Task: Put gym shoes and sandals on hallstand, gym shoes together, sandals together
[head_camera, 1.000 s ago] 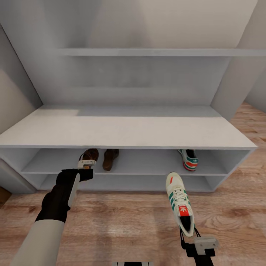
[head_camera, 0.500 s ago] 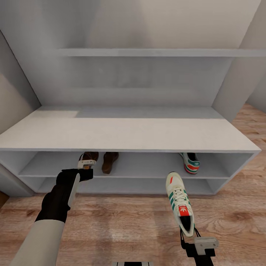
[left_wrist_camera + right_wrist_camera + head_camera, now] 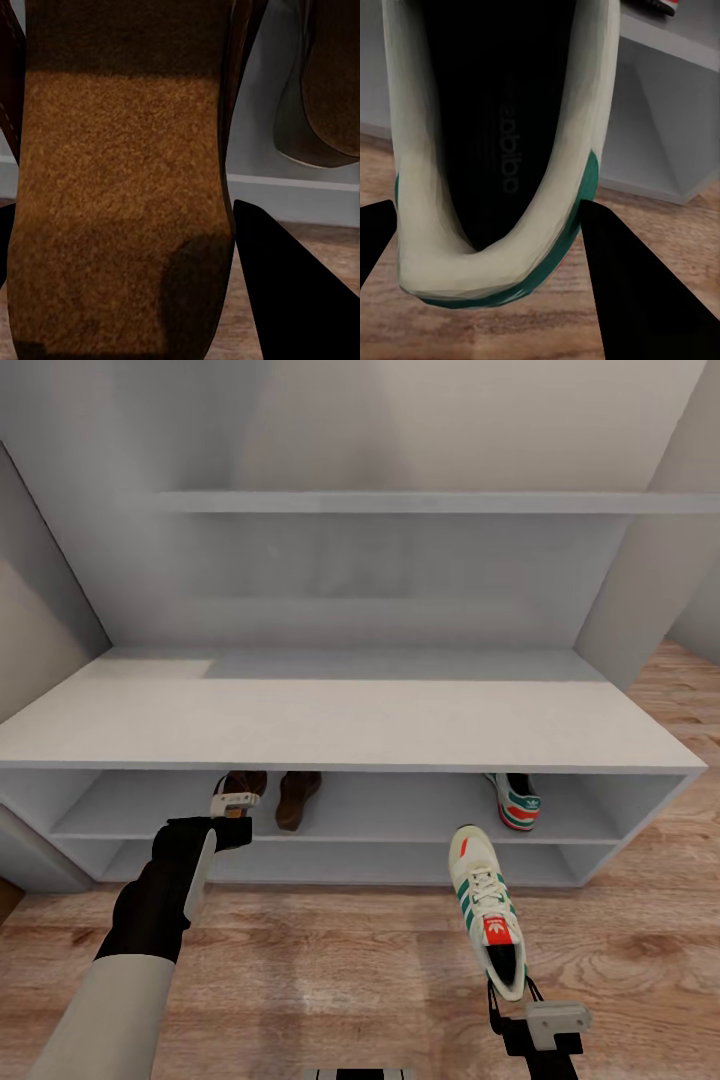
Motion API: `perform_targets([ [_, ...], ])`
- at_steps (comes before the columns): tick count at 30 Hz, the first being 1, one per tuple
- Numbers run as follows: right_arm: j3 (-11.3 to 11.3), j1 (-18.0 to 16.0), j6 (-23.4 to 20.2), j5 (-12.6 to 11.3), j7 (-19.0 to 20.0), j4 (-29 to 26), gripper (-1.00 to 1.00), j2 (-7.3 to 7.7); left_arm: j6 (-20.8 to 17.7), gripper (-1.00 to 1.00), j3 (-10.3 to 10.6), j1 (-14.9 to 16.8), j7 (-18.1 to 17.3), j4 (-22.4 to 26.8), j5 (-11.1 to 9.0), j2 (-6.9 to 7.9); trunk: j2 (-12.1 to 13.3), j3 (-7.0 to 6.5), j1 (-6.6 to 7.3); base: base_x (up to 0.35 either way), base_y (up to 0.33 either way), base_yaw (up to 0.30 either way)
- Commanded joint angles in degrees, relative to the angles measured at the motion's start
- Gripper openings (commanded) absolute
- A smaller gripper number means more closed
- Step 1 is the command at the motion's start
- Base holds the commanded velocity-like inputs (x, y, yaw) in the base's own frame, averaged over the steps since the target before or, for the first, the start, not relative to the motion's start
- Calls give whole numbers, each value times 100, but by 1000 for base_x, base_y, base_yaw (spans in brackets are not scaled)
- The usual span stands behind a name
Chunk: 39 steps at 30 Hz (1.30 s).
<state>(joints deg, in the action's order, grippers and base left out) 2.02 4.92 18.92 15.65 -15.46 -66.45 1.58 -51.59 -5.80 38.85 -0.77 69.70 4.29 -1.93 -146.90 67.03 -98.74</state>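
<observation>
Right gripper (image 3: pixel 512 992) has its fingers (image 3: pixel 641 289) pinching a sneaker (image 3: pixel 487 910) by the heel, toe pointing at the rack (image 3: pixel 350 720), up off the wood floor (image 3: pixel 330 960) just in front of the lower shelves. Left gripper (image 3: pixel 236 800) is at the edge of the upper open shelf, fingers (image 3: pixel 289 292) clamped around the heel end of a sandal (image 3: pixel 120 187) whose tan footbed is right up against the wrist camera. The other sandal (image 3: pixel 298 795) sits just beside it on that shelf. The second sneaker (image 3: pixel 516 798) is parked further right on the same shelf, heel out.
</observation>
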Motion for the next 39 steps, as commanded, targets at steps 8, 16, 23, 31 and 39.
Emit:
perform_targets([
  [8, -4, 168, 159, -6, -7, -161, -100, 11, 0, -100, -5, 0, -11, 0, 10, 3, 0, 0, 0, 0, 0, 0],
  [16, -378, 799, 438, -20, 2, -825, -100, 36, 8, -100, -8, 0, -11, 0, 10, 8, 0, 0, 0, 0, 0, 0],
  [23, -607, 980, 521, -26, 21, -1016, -100, 31, 9, -100, -9, 0, -11, 0, 10, 9, 0, 0, 0, 0, 0, 0],
  [31, -654, 1016, 543, -27, 24, -1051, -100, 33, 9, -100, -9, 0, -16, 0, 14, 9, 0, 0, 0, 0, 0, 0],
  [39, -667, 1027, 550, -27, 25, -1051, -100, 29, 1, -100, -16, 6, -19, -6, 26, 9, 0, 0, 0, 47, 0, 0],
])
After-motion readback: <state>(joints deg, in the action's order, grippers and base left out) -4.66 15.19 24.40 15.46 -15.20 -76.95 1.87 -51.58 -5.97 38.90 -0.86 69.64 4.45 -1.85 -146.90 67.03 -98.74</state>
